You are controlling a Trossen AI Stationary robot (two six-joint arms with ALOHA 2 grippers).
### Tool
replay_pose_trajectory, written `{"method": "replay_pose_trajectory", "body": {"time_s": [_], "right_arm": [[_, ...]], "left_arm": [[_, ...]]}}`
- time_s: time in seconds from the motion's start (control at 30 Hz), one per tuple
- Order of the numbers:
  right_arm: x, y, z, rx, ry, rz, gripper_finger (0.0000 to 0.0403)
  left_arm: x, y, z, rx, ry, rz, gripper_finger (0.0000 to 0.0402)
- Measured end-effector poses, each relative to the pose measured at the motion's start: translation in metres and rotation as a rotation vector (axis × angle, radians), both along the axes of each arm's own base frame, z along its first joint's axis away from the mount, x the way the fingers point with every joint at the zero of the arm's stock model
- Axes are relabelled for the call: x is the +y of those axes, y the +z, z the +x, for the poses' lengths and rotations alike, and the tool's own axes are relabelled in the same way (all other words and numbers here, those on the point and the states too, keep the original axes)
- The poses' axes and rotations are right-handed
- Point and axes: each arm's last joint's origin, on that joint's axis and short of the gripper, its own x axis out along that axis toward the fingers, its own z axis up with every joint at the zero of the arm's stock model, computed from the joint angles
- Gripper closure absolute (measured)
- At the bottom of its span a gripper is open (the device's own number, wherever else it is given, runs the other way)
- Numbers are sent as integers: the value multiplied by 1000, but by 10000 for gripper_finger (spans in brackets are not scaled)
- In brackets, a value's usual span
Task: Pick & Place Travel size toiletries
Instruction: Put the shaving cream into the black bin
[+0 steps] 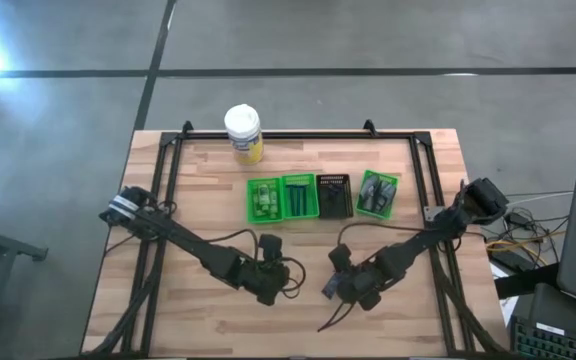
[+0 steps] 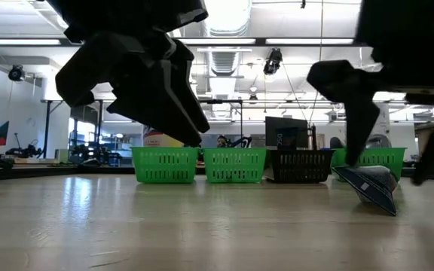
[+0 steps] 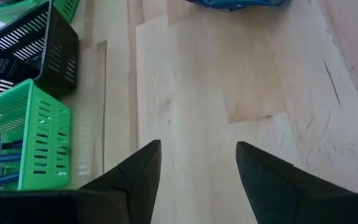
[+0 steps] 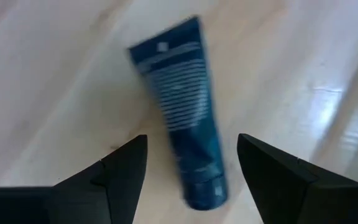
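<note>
Tabletop tube (image 4: pixel 182 124) flat (cap toward camera)

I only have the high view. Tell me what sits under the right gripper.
Observer: A dark blue tube lies on the wood between the right gripper's open jaws, ungripped.
Operator: Now report the left gripper.
Observer: The left gripper hangs with jaws open over bare table, nothing between them.
Operator: Check the low view for the tube.
Observer: There it rests on the tabletop, nearer the camera than the baskets.
</note>
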Motion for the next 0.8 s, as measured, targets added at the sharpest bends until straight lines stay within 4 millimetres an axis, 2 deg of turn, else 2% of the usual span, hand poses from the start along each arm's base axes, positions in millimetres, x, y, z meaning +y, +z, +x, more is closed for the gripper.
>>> {"method": "replay_pose_trajectory", "body": {"time_s": [0.23, 0.4, 0.6, 0.8], "right_arm": [[2, -10, 5, -14, -5, -4, 186], [5, -21, 10, -8, 2, -4, 222], [4, -20, 13, -4, -55, 27, 295], [-9, -2, 16, -61, -189, 93, 375]], "left_arm": [[0, 0, 0, -2, 8, -8, 188], [0, 0, 0, -2, 11, -10, 188], [1, -2, -2, 10, 52, -39, 188], [5, 5, -9, 21, 125, -82, 188]]}}
